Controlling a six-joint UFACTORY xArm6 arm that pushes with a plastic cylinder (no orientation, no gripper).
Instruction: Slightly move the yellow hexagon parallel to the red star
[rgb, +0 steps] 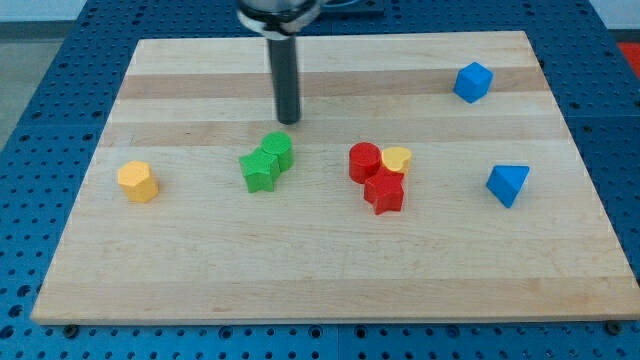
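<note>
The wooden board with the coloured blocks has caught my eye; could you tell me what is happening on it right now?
A single arm pushes blocks around the wooden board with a dark rod. My tip sits just beyond the green blocks, touching nothing. The yellow hexagon, the block to be moved, lies alone at the view's left, far from the tip. The red star sits in a cluster with a red cylinder and a yellow heart. Two blue blocks lie at the right.
</note>
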